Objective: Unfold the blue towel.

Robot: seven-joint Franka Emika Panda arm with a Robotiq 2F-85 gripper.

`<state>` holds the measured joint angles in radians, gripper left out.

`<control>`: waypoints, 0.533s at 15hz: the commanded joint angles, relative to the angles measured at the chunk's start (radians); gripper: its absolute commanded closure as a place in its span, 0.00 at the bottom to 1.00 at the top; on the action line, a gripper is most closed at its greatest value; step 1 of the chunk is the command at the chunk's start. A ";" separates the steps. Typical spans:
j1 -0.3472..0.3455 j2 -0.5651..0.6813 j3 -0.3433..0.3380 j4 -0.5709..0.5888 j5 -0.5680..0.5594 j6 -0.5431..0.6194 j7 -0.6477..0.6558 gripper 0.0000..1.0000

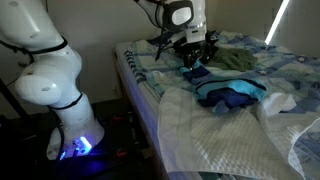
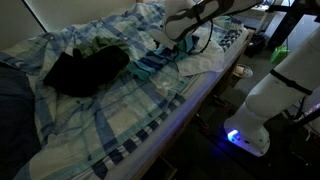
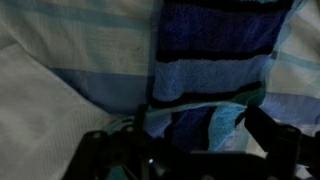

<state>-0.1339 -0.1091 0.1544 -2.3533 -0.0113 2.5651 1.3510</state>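
white arm casing stands at the far left, off the bed and well apart from the white blanket. judgement: with the base so placed, the arm has to bridge over the bedsheet and work from above.

next along, the gripper hangs just past the blanket's far edge, pointed down at the blue towel. the towel lies bunched and doubled on itself, touching that far edge of the blanket; an exterior view shows its striped end just beside the blanket.

wrist view: the towel's stripes fill the middle, and a folded edge runs across from finger to finger. the jaws stand wide apart; nothing is seen clamped.

judgement: the gripper is set there to take a free edge and draw the layers open. unfolding is not yet done.

furthest right, beyond the blanket's far edge, a green cloth lies near the towel and could be snagged.
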 commanded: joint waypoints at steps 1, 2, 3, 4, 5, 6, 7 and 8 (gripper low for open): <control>0.034 0.061 -0.050 0.061 -0.027 -0.039 0.071 0.00; 0.039 0.072 -0.061 0.068 -0.028 -0.038 0.081 0.00; 0.043 0.085 -0.072 0.076 -0.035 -0.039 0.103 0.00; 0.047 0.096 -0.082 0.083 -0.041 -0.042 0.122 0.00; 0.052 0.108 -0.092 0.088 -0.048 -0.044 0.142 0.00; 0.057 0.118 -0.101 0.093 -0.052 -0.049 0.156 0.00; 0.062 0.126 -0.110 0.098 -0.058 -0.057 0.175 0.00; 0.067 0.134 -0.118 0.103 -0.064 -0.066 0.191 0.00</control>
<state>-0.0930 -0.0056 0.0659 -2.2914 -0.0411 2.5504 1.4675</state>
